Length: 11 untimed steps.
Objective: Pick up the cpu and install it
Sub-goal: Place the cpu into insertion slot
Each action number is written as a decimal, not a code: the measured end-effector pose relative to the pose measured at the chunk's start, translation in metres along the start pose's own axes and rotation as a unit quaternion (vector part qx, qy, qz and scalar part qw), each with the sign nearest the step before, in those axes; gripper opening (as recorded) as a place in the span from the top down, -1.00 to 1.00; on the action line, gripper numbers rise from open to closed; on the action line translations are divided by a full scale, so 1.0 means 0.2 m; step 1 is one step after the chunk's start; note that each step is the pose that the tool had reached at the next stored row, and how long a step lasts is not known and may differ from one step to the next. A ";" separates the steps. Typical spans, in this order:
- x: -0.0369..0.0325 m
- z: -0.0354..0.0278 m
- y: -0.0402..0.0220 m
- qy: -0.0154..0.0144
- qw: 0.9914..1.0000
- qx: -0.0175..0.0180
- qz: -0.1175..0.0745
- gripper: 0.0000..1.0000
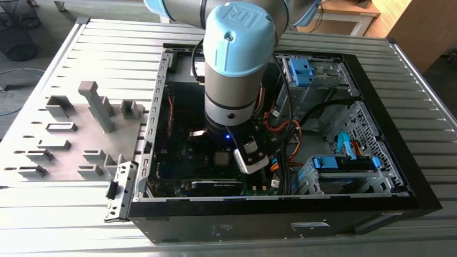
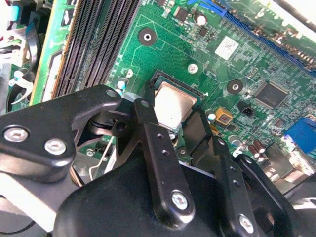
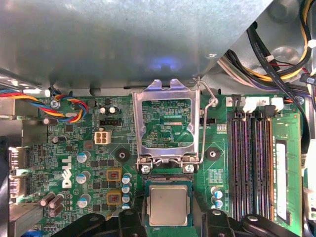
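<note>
I judge this to be the install step, at the very point of seating: the cpu [image 3: 168, 205] lies flat and square within the socket [image 3: 168, 183], its pale metal top facing up, inside the open computer case [image 1: 286, 217] that lies on the slatted surface [image 1: 107, 48]. My gripper [image 3: 170, 226] is pinched on the cpu, my fingers [image 2: 148, 133] pressed against two opposite edges of the chip, and in both wrist views they straddle the socket. I cannot tell whether the chip is fully bedded in the socket or a touch proud of it. The load plate [image 3: 143, 123] stands swung open, hinged at the socket's edge, with its wire lever [image 3: 203, 128] raised alongside, so nothing clamps the chip yet. The memory slots [image 3: 247, 163] run just beside the socket on the lever's side, and one finger sits close to them. My arm [image 1: 232, 64] reaches straight down into the case above the socket; the grey holder blocks [image 1: 93, 107] are well apart from it, outside the case. To my mind, whatever I do from here calls for a light, strictly vertical touch: the chip kept level, no sideways drag across the socket, and no brushing the open plate or the lever.
</note>
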State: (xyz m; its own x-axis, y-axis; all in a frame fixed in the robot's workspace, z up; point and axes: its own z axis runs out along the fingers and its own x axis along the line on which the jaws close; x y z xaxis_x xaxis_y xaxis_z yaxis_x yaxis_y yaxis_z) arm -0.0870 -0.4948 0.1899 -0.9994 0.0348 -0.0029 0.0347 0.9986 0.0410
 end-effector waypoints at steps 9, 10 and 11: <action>-0.001 -0.003 0.000 0.000 1.000 -0.001 -0.002 0.06; -0.001 -0.003 0.000 0.000 1.000 -0.001 -0.002 0.06; -0.001 -0.003 0.000 0.000 1.000 -0.001 -0.004 0.06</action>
State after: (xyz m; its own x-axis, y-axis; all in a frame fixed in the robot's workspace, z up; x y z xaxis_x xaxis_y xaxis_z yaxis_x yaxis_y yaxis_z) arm -0.0868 -0.4948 0.1905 -0.9996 0.0274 -0.0029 0.0273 0.9987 0.0434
